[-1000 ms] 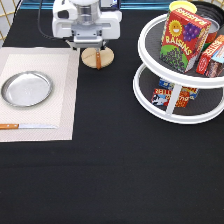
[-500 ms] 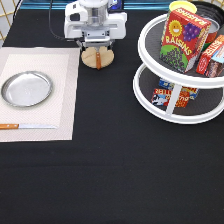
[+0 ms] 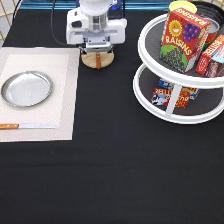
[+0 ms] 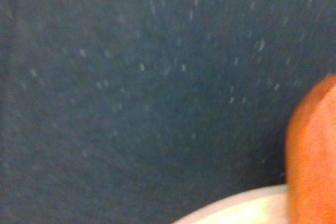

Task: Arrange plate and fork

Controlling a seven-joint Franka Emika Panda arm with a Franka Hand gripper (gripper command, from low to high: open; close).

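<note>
The silver plate (image 3: 26,89) lies on a pale placemat (image 3: 60,75) at the exterior view's left. The fork's orange-brown handle (image 3: 98,61) lies across a small round wooden disc (image 3: 89,61) at the top middle, just right of the mat. My gripper (image 3: 97,49) hangs directly over the disc and the fork, very close to them; the fork's tines are hidden under the hand. In the wrist view the orange handle (image 4: 313,160) fills one edge and the pale disc (image 4: 240,210) shows beside it over the black cloth.
A wooden-handled knife (image 3: 27,126) lies on the mat below the plate. A white two-tier round rack (image 3: 172,107) stands at the right with a raisins box (image 3: 181,39) and other packets. Black cloth covers the table.
My gripper has moved to the exterior view's right, and down, closer to the disc and fork. Plate, knife and disc have not moved.
</note>
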